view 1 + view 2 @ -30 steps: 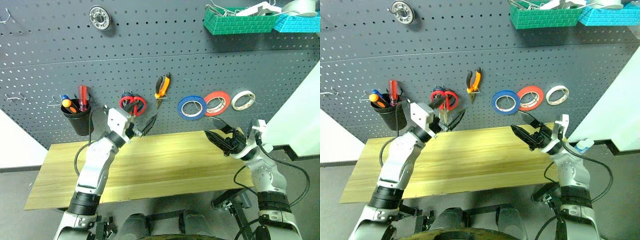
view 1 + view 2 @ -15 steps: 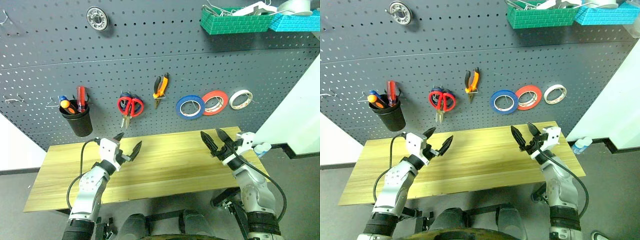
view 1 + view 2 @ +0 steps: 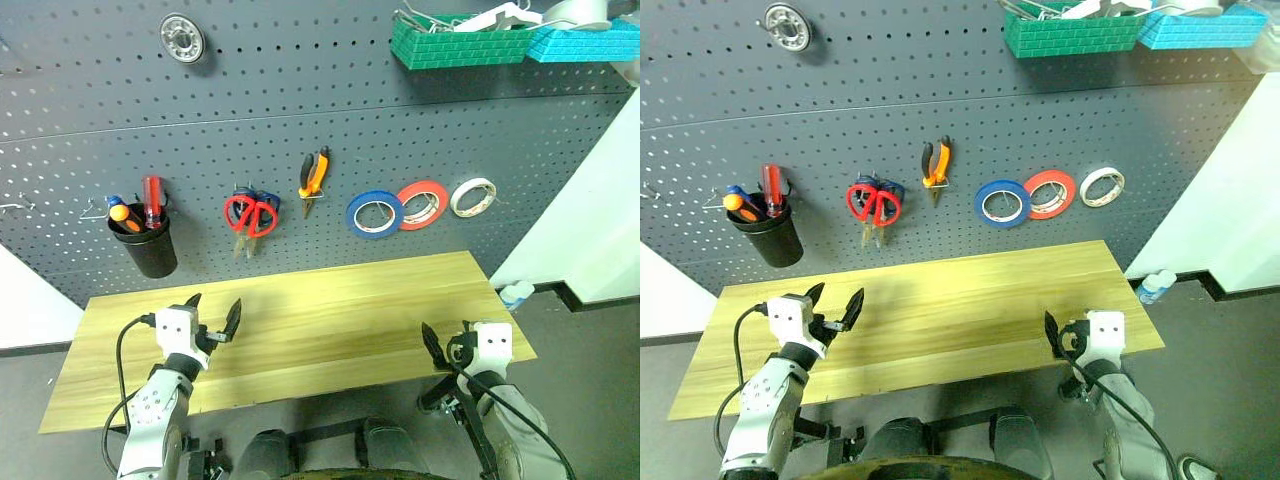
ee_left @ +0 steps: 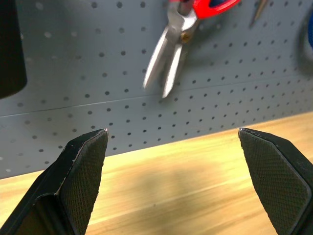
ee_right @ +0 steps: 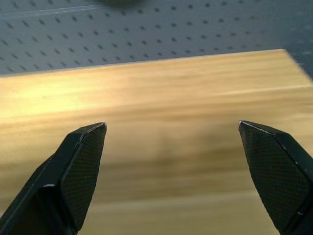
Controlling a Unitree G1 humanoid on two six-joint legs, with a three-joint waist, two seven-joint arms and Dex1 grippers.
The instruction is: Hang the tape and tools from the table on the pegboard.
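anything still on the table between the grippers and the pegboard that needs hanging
Nothing visible. The table lies bare in front of both open grippers, and the blue tape, red-handled scissors and pliers already hang on the pegboard.

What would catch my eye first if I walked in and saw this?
Probably the bright things hanging in a row on the dark pegboard: red scissors, orange pliers, then blue tape beside a red roll and a white roll. Below is a pale wooden table, with the left end effector and right end effector open, empty, above its near edge.
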